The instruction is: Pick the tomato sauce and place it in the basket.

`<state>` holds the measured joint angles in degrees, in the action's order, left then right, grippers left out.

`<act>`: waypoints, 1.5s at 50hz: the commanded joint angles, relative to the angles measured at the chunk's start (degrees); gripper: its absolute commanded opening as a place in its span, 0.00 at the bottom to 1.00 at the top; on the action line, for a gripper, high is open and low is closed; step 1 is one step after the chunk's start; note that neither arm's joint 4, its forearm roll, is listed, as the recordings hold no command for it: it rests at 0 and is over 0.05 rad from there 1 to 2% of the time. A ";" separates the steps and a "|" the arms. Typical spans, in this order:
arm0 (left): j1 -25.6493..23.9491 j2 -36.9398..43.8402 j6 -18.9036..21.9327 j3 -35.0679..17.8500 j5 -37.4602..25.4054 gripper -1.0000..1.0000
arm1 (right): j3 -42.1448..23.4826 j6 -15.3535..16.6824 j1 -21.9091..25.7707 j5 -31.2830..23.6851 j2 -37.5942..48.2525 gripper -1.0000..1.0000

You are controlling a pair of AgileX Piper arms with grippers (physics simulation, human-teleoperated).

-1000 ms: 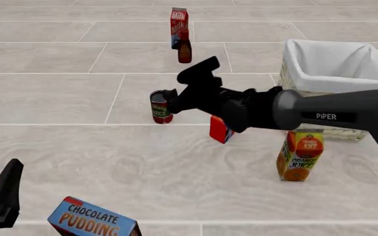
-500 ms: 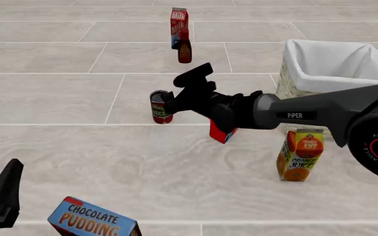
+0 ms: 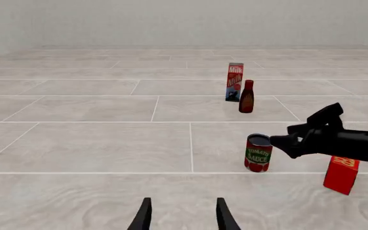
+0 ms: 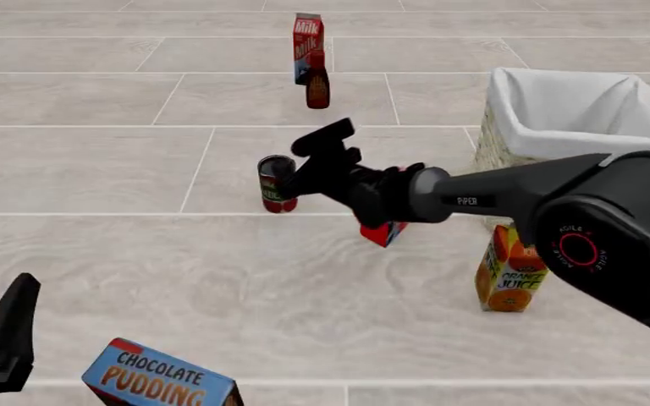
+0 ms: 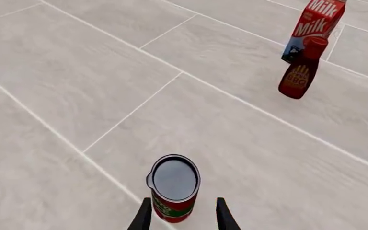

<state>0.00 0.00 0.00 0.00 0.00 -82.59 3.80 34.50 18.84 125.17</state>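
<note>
Nearest the arms, the left end effector (image 4: 3,334) sits low at the table's near left edge; its fingers are spread with nothing between them. Just beside it lies a blue chocolate pudding box (image 4: 162,379), tilted, at the near edge.

Further in, on the right, an orange juice carton (image 4: 513,269) stands upright on the table (image 4: 99,169). A red box (image 4: 379,228) stands between the carton and the can, partly hidden under the right arm.

The right arm reaches in from the right across the middle of the table. The right end effector (image 4: 297,161) is spread apart, with the tomato sauce can (image 4: 275,183) at its fingertips. In the right wrist view the can (image 5: 174,187) stands upright between the two fingers (image 5: 143,215), which flank its lower body; whether they touch it cannot be determined. The can rests on the table, left of centre, well apart from the basket.

The basket (image 4: 579,118), wicker with white cloth lining, stands at the far right, behind the right arm.

Farthest back, a dark sauce bottle (image 4: 317,85) stands just in front of a milk carton (image 4: 307,38), both upright.
</note>
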 commanded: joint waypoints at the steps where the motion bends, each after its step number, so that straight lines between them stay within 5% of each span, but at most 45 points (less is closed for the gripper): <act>1: 0.00 0.00 0.00 0.00 0.00 1.00 | -2.36 -0.32 0.35 -0.39 2.66 1.00; 75: 0.00 0.00 0.00 0.00 0.00 1.00 | -13.83 -0.60 0.58 -3.25 13.65 1.00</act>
<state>0.00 0.00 0.00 0.00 0.00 -94.94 3.06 35.12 16.06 137.72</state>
